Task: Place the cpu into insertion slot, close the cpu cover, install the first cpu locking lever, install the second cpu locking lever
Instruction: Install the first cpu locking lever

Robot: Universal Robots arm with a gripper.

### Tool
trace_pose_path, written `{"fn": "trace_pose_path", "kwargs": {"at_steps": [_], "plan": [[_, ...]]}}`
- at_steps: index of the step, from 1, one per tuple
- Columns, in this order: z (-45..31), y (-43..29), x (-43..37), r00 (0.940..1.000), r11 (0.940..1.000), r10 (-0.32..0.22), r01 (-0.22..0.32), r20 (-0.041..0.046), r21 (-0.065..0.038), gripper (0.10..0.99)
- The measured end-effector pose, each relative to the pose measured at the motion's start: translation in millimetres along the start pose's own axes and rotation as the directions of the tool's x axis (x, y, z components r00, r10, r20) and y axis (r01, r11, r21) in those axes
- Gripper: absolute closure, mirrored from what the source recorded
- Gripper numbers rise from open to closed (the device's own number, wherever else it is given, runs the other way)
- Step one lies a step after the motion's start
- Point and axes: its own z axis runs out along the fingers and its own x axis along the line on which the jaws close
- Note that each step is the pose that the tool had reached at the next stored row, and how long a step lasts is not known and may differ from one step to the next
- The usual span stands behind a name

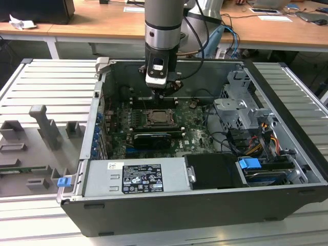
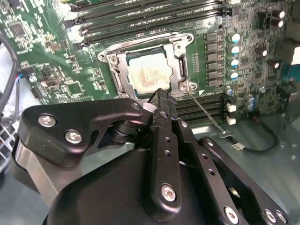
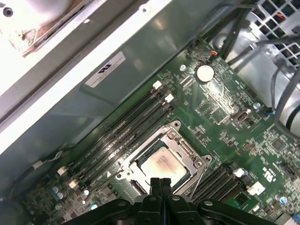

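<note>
The cpu (image 2: 149,75) lies in the insertion slot (image 2: 177,70) on the green board, its pale metal face showing through the cut-out of the cpu cover (image 2: 121,70), which lies flat over it. The cpu (image 3: 161,164) and the cpu cover (image 3: 185,151) also appear in the first wrist view. A thin metal locking lever (image 2: 206,115) sticks out from one socket corner; I cannot tell if it is latched. My gripper (image 2: 159,93) hovers just beside the socket's edge, shut with nothing between its fingers (image 3: 161,183). In the exterior view the gripper (image 1: 162,95) hangs above the insertion slot (image 1: 159,117).
Long black memory slots (image 2: 154,14) flank the socket on both sides. The open computer case has a power supply box (image 1: 136,177) at the front, a black card (image 1: 151,139) near the socket, and a drive cage with cables (image 1: 246,118) at the exterior view's right.
</note>
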Motion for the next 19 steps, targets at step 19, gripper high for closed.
{"fn": "trace_pose_path", "kwargs": {"at_steps": [19], "plan": [[0.6, 0.0, 0.0, 0.9528, 0.9528, -0.303, 0.303, -0.0161, 0.004, 0.98]]}}
